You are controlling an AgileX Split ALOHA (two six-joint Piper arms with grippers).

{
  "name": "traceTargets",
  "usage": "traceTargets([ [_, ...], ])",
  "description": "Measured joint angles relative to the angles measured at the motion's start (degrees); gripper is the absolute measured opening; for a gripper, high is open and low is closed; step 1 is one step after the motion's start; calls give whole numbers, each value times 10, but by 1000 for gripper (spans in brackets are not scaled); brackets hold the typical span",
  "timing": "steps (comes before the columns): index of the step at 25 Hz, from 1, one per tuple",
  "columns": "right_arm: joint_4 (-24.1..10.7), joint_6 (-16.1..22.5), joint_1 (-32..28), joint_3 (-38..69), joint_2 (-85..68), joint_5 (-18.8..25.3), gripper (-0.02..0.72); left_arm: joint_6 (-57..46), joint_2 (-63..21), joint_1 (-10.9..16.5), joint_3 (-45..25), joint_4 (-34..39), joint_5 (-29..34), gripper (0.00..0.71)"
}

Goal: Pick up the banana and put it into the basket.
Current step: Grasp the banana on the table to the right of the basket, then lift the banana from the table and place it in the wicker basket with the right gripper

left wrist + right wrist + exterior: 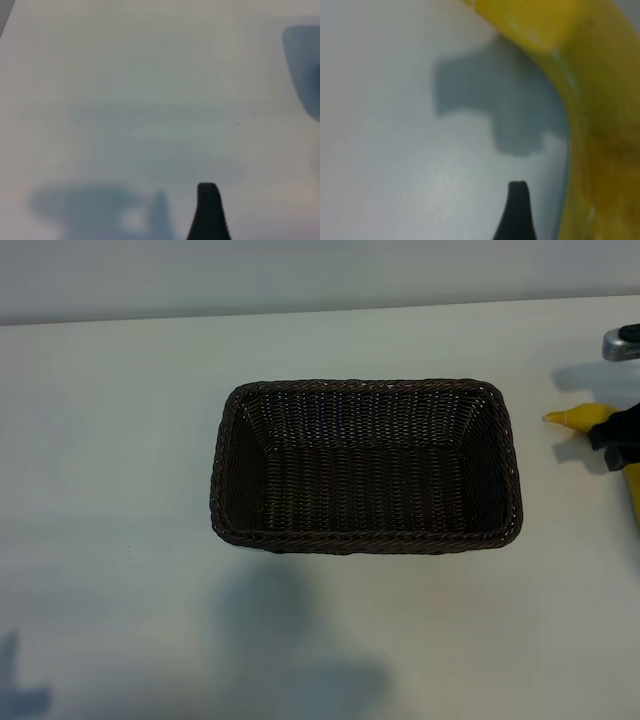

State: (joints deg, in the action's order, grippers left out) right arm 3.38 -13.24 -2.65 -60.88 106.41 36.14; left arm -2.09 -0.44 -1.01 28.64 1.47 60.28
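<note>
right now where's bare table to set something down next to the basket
Bare table runs wide from the basket to the exterior view's left edge, and along the near side below it. A narrower strip lies behind it. Crowded only at the right edge, where the right hand sits over the banana.

We see the rectangular dark brown woven wicker basket [366, 467] with rounded corners and shallow sloping sides standing upright near the middle of the white table, its long sides running left to right and its inside holding nothing. We see the smooth yellow, gently curved banana [585, 417] lying on the table well apart from the basket's right end, its pointed tip turned toward the basket and its far part partly hidden at the edge of the exterior view.
</note>
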Motion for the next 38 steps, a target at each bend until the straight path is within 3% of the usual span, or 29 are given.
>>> traceTargets([
  [11, 0, -1, 0, 0, 22, -11, 582, 0, 0, 0, 0, 0, 0, 564],
  [15, 0, -1, 0, 0, 22, -11, 430, 0, 0, 0, 0, 0, 0, 564],
  [20, -1, -1, 0, -1, 22, -7, 414, -1, 0, 0, 0, 0, 0, 564],
  [23, -13, 1, 0, -20, 22, 30, 414, -1, 0, 0, 0, 0, 0, 564],
  [31, -27, 5, 0, -182, -27, 216, 414, -1, 0, 0, 0, 0, 0, 564],
  [34, -6, 5, 0, -235, -47, 260, 414, -1, 0, 0, 0, 0, 0, 564],
  [38, 39, -3, 3, -264, -54, 281, 414, -1, 0, 0, 0, 0, 0, 564],
])
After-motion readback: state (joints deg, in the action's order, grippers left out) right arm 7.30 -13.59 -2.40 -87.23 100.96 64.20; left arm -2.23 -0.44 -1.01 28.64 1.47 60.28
